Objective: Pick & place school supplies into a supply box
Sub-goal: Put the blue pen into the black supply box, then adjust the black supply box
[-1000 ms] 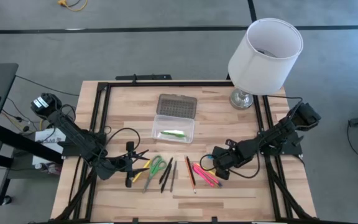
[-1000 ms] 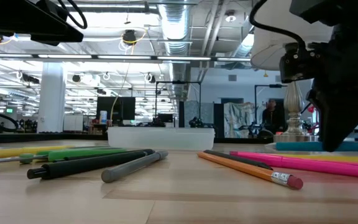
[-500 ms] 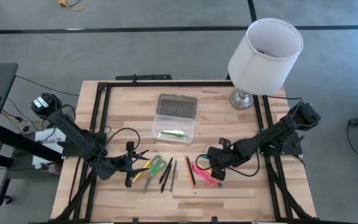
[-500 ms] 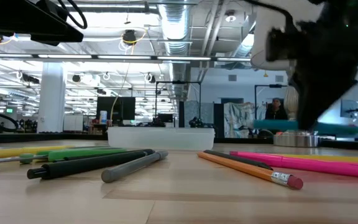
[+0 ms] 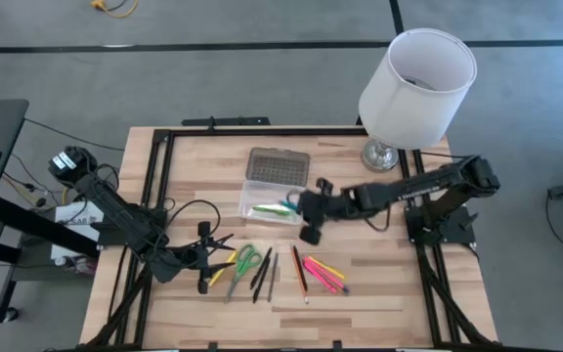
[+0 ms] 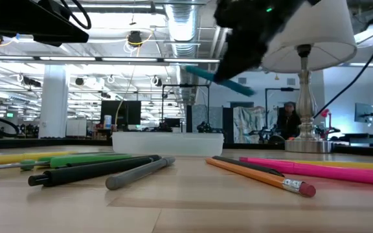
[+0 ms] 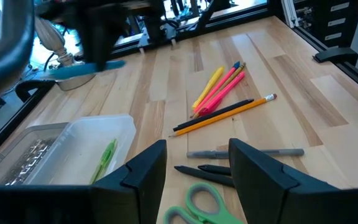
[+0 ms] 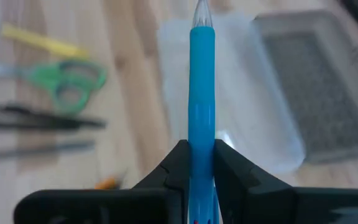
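The supply box, a clear tray with its grey ribbed lid folded open behind it, stands mid-table with a green pen lying inside. My right gripper hovers at the tray's right end, shut on a blue pen. Yellow pen, green scissors, black and grey pens, a pencil and pink highlighters lie flat on the near table. My left gripper stands open just left of the scissors, touching nothing. My right gripper pinches the blue pen's barrel between its two fingers, coming slanting down from the table's right. The pen's clear tip end sticks out past the fingertips. The pen is tilted and lifted clear, above the tray.
A white-shaded lamp stands at the far right corner on a metal base. A black frame runs around the tabletop. Bare wood lies at the near edge and far left.
My right gripper has lifted the blue pen from beside the pink highlighters on the right, risen, and swung toward the table's left and far side to the tray's right end, tipping as it went. The pen went from table level to well clear.
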Tool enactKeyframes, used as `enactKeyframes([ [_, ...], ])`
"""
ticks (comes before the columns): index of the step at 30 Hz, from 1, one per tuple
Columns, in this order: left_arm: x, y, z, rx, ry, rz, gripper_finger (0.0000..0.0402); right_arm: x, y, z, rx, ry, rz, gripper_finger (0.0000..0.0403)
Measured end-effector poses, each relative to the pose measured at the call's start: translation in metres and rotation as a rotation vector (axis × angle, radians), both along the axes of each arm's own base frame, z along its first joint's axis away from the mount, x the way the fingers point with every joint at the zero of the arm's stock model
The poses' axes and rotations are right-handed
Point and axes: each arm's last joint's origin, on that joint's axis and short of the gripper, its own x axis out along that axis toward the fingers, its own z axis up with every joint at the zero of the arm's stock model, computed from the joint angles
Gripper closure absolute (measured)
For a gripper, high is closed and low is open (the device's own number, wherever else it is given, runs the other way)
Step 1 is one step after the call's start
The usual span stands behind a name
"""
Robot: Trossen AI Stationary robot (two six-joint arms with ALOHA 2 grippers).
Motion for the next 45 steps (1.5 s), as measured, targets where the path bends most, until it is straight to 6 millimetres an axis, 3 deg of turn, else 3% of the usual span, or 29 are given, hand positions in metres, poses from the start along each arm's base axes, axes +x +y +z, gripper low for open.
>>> enactKeyframes([
  [3,0.000,0.000,0.000,0.001,0.000,0.001,0.0233,0.013,-0.021,-0.005,0.026,-0.046,-0.011,0.0362],
  [8,0.000,0.000,0.000,0.008,0.003,0.002,0.0233,0.030,-0.046,-0.033,0.093,-0.025,0.007,0.0363],
  [11,0.000,0.000,-0.001,0.011,0.005,0.001,0.0233,0.038,-0.054,-0.048,0.085,0.020,-0.003,0.0361],
  [15,0.000,0.000,-0.001,0.012,0.005,0.001,0.0233,0.051,-0.062,-0.053,0.073,0.025,-0.006,0.0360],
  [22,0.000,0.000,-0.001,0.012,0.006,0.001,0.0233,0.066,-0.067,-0.052,0.049,0.026,0.015,0.0357],
  [29,0.000,0.000,-0.001,0.012,0.006,0.001,0.0233,0.067,-0.071,-0.051,0.011,0.044,0.033,0.0344],
  [40,0.000,0.000,-0.001,-0.003,0.005,0.005,0.0233,0.068,-0.071,-0.051,-0.003,0.046,0.051,0.0266],
  [45,0.000,0.000,-0.001,-0.027,0.004,0.013,0.0233,0.063,-0.056,-0.052,-0.033,0.114,0.125,0.0246],
])
